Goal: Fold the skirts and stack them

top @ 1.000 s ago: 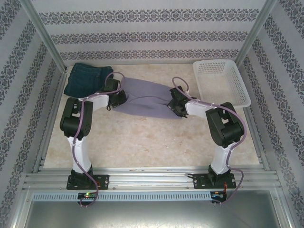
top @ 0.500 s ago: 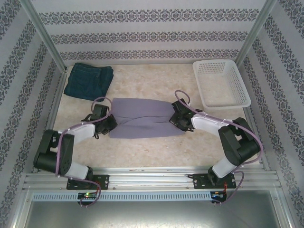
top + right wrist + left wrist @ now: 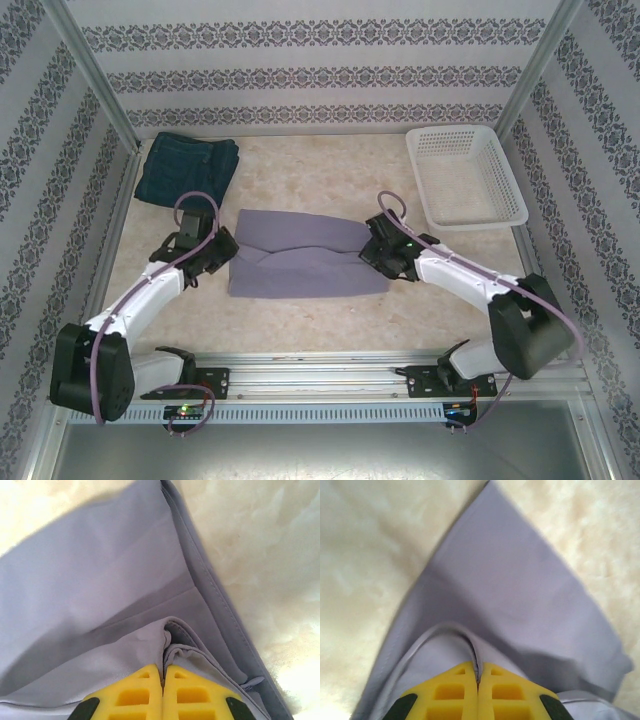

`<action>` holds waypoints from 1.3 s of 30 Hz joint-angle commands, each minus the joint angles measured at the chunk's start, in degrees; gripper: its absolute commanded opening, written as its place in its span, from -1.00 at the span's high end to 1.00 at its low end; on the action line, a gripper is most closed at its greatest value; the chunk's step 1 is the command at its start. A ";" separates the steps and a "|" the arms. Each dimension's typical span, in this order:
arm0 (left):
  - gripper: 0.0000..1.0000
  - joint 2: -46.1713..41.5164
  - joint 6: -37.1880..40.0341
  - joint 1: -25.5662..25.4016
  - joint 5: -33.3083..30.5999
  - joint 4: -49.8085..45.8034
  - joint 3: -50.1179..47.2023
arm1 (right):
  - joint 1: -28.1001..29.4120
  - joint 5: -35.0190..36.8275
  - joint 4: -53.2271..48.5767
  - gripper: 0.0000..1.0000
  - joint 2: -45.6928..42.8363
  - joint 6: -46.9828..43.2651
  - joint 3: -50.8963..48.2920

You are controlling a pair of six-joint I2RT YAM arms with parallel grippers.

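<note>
Pinching the lavender-grey skirt (image 3: 305, 255) at opposite ends: left hand (image 3: 478, 674), right hand (image 3: 162, 673).

Overhead view evenly lit, sharp, soft shadows. Wrist views blurred, overexposed at pale tabletop (image 3: 360, 555).

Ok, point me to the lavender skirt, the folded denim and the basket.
lavender skirt (image 3: 305, 258): top view, middle of the cloth.
folded denim (image 3: 187, 170): top view, centre of its top face.
basket (image 3: 478, 221): top view, near rim.

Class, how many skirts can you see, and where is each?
2: lavender-grey skirt mid-table; denim skirt folded at the far-left corner. Another may lie hidden beneath it.
</note>
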 commanded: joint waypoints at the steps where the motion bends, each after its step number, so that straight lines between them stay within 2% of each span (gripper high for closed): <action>1: 1.00 -1.46 1.72 -0.59 -2.10 -6.08 4.53 | -0.37 3.62 -1.81 1.00 -2.71 0.48 1.55; 5: 1.00 0.13 2.75 -0.61 -1.49 -6.86 7.99 | -1.82 4.92 -1.59 1.00 -4.85 1.41 0.77; 11: 1.00 4.22 4.07 -0.50 -3.50 -7.96 12.24 | -5.55 1.80 2.80 1.00 -5.10 0.33 -0.41; 21: 1.00 11.21 8.97 -0.52 -3.99 -5.51 20.44 | -8.20 0.22 4.39 1.00 -1.28 -2.83 2.82; 26: 1.00 13.34 10.05 -0.26 -5.55 -3.48 20.05 | -9.00 -1.50 4.95 1.00 1.47 -3.80 4.13; 33: 1.00 22.70 12.78 0.00 -5.89 -2.10 23.21 | -10.18 -2.35 10.27 1.00 7.14 -6.05 6.25; 34: 0.91 24.79 12.88 0.01 -6.73 -2.48 24.22 | -10.52 -2.91 12.26 0.82 8.31 -6.57 6.45; 35: 0.64 26.62 12.81 0.07 -7.64 -3.22 25.42 | -10.82 -3.38 14.15 0.60 9.21 -7.04 6.53; 36: 0.35 28.72 12.76 0.26 -8.78 -4.71 26.91 | -11.02 -3.22 15.71 0.27 9.88 -7.42 6.47; 37: -0.05 30.25 12.36 0.56 -9.74 -6.74 28.48 | -11.11 -2.43 17.00 -0.21 9.95 -7.44 6.16; 39: -0.72 30.73 12.15 1.07 -9.30 -8.87 30.51 | -11.12 -2.42 19.15 -0.94 8.62 -8.03 5.37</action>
